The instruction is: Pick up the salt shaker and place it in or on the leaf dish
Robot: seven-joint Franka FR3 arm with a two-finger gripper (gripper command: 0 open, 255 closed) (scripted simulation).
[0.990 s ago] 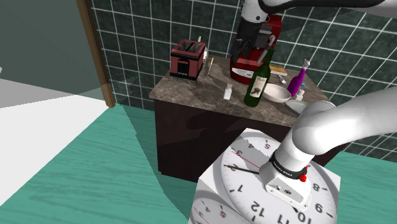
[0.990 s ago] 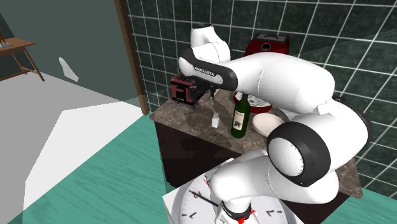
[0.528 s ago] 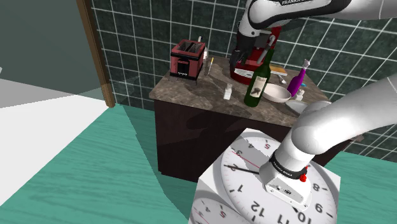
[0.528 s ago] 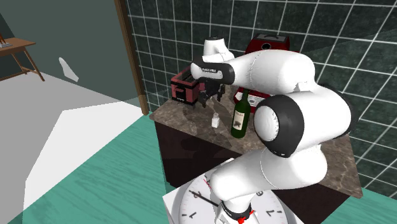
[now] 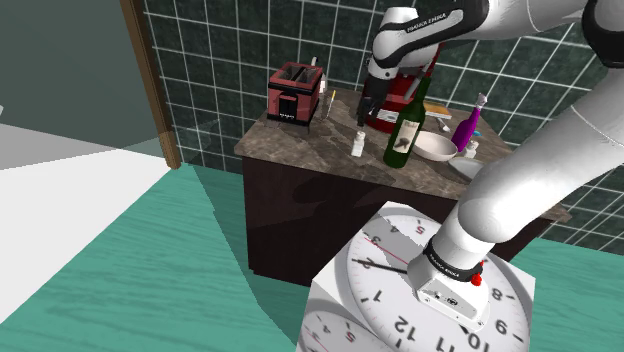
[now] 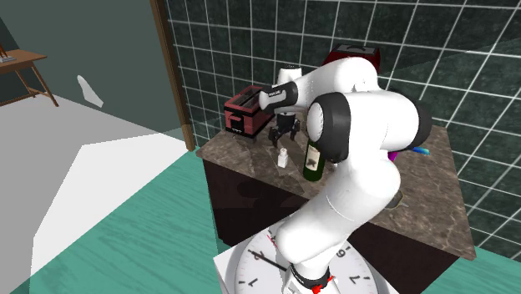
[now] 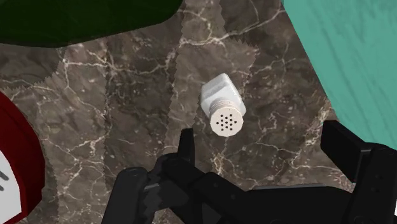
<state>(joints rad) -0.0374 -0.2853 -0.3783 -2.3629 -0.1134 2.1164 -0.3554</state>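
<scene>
The gripper point(image 7: 264, 149) is hanging released, fingers spread, just above the salt shaker point(image 7: 222, 105), which is standing untouched on the counter point(image 7: 114, 121), beside the bottle point(image 5: 404, 130) on the shoulder view's left.

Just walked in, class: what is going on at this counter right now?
A white robot arm holds its black hand, fingers open, above a small white salt shaker standing upright on the dark marble counter, not touching it. The shallow white dish beside the green wine bottle waits; nothing has been lifted yet.
</scene>
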